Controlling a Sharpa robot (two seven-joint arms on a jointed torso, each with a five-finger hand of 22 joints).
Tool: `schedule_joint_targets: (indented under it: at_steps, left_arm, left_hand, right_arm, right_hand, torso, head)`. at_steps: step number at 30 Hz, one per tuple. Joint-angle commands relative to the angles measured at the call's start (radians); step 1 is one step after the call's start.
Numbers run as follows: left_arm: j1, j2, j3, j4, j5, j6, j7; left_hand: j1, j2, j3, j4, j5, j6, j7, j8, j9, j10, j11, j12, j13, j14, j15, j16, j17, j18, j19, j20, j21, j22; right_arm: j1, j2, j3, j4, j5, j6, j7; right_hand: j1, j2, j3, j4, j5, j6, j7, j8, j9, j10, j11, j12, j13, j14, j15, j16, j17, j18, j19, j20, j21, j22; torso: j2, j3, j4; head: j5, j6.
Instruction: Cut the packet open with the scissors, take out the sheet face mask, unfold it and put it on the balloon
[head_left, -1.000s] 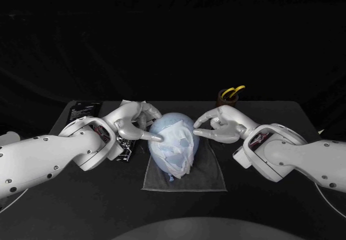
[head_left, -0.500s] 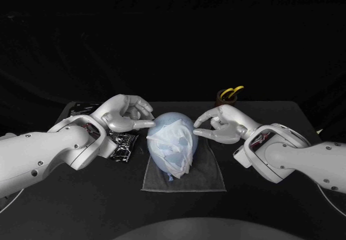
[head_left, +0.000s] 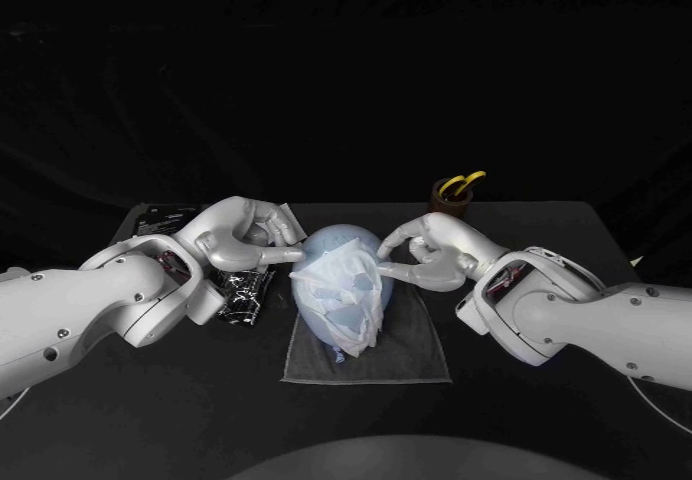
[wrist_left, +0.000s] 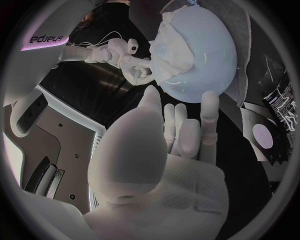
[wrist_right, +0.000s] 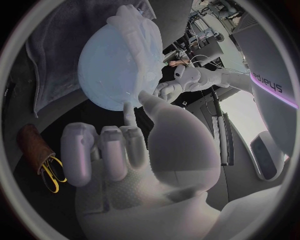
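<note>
A pale blue balloon (head_left: 340, 250) lies on a grey cloth (head_left: 368, 360) mid-table. The white sheet mask (head_left: 343, 292) is draped in folds over its near half. My left hand (head_left: 238, 235) is at the balloon's left side with fingers partly curled; one fingertip touches the mask's left edge, and it holds nothing. My right hand (head_left: 430, 250) is at the balloon's right side. Its thumb and a finger are open at the mask's edge (wrist_left: 156, 70), the other fingers curled (wrist_right: 103, 150). The black packet (head_left: 240, 295) lies left of the cloth, under my left forearm.
A brown holder (head_left: 456, 193) with the yellow-handled scissors (wrist_right: 53, 175) stands at the back, right of the balloon. Another dark packet (head_left: 170, 218) lies at the back left corner of the table.
My left hand drew back from the mask's upper left part and now touches the balloon's left side higher up. My right hand barely moved and kept thumb and finger open at the mask's edge.
</note>
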Motion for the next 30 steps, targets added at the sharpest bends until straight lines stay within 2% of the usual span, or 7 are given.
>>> schedule_joint_targets:
  at_steps: [1, 11, 22, 26, 30]
  left_arm:
    - [0.000, 0.000, 0.001, 0.006, -0.050, 0.062, -0.008]
    - [-0.001, 0.012, 0.000, -0.002, -0.099, 0.069, -0.021]
    - [-0.003, 0.034, -0.003, -0.014, -0.184, 0.053, -0.043]
    - [-0.004, 0.040, -0.003, -0.015, -0.223, 0.043, -0.053]
    - [-0.004, 0.045, -0.003, -0.016, -0.250, 0.035, -0.062]
  left_hand:
    - [0.008, 0.010, -0.008, -0.001, -0.003, 0.022, -0.010, 0.029, 0.015, 0.024, -0.010, 0.023, 0.011, 0.024, -0.010, 0.003, 0.031, -0.011, 0.025, -0.008, 0.020, 0.030]
    - [0.017, 0.020, -0.016, 0.000, -0.002, 0.031, -0.025, 0.058, 0.032, 0.040, -0.026, 0.044, 0.022, 0.054, -0.025, 0.004, 0.077, -0.019, 0.054, -0.024, 0.048, 0.070]
    - [0.035, 0.029, -0.017, -0.001, -0.002, 0.040, -0.035, 0.076, 0.044, 0.053, -0.036, 0.058, 0.030, 0.075, -0.035, 0.005, 0.112, -0.025, 0.078, -0.033, 0.069, 0.103]
    - [0.041, 0.031, -0.018, -0.001, -0.002, 0.044, -0.039, 0.084, 0.048, 0.059, -0.040, 0.064, 0.033, 0.086, -0.038, 0.006, 0.132, -0.028, 0.090, -0.036, 0.080, 0.121]
    - [0.046, 0.033, -0.019, -0.001, -0.002, 0.048, -0.042, 0.089, 0.052, 0.064, -0.043, 0.070, 0.037, 0.097, -0.041, 0.008, 0.153, -0.031, 0.099, -0.039, 0.088, 0.133]
  right_arm:
    - [-0.002, 0.005, 0.000, -0.001, -0.063, -0.013, -0.035]
    - [-0.009, 0.013, 0.001, -0.008, -0.090, 0.008, -0.043]
    - [-0.014, 0.022, 0.001, -0.010, -0.094, 0.017, -0.041]
    - [-0.015, 0.025, 0.001, -0.011, -0.094, 0.012, -0.040]
    - [-0.015, 0.029, 0.001, -0.012, -0.096, 0.004, -0.037]
  right_hand:
    - [-0.001, -0.012, -0.007, -0.002, -0.004, 0.003, 0.003, -0.003, -0.001, 0.106, 0.003, 0.003, 0.263, 0.103, 0.001, 0.003, 0.263, 0.010, 0.064, 0.002, -0.004, 0.231]
    - [0.003, -0.012, -0.008, -0.004, -0.004, 0.006, 0.002, -0.003, -0.001, 0.106, 0.002, 0.003, 0.263, 0.103, 0.001, 0.003, 0.263, 0.010, 0.064, 0.002, -0.005, 0.230]
    - [0.008, -0.009, -0.008, -0.005, -0.005, 0.012, 0.000, -0.001, 0.000, 0.106, 0.001, 0.003, 0.263, 0.103, 0.000, 0.003, 0.263, 0.010, 0.064, 0.001, -0.003, 0.231]
    - [0.021, 0.000, -0.005, -0.010, -0.006, 0.023, -0.005, 0.003, 0.001, 0.106, -0.003, 0.003, 0.263, 0.103, -0.004, 0.003, 0.263, 0.009, 0.066, -0.001, 0.000, 0.232]
    - [0.048, 0.022, 0.011, -0.021, -0.006, 0.043, -0.014, 0.011, 0.003, 0.106, -0.011, 0.003, 0.263, 0.103, -0.010, 0.003, 0.263, 0.009, 0.067, -0.005, 0.003, 0.233]
  torso:
    - [0.000, 0.0001, 0.0001]
    - [0.000, 0.0010, -0.0009]
    - [0.001, 0.0001, -0.0005]
    - [0.000, 0.0001, -0.0001]
    - [0.000, 0.0003, -0.0001]
  head:
    - [0.004, -0.001]
    - [0.010, 0.000]
    - [0.008, -0.004]
    - [0.009, -0.004]
    - [0.009, -0.005]
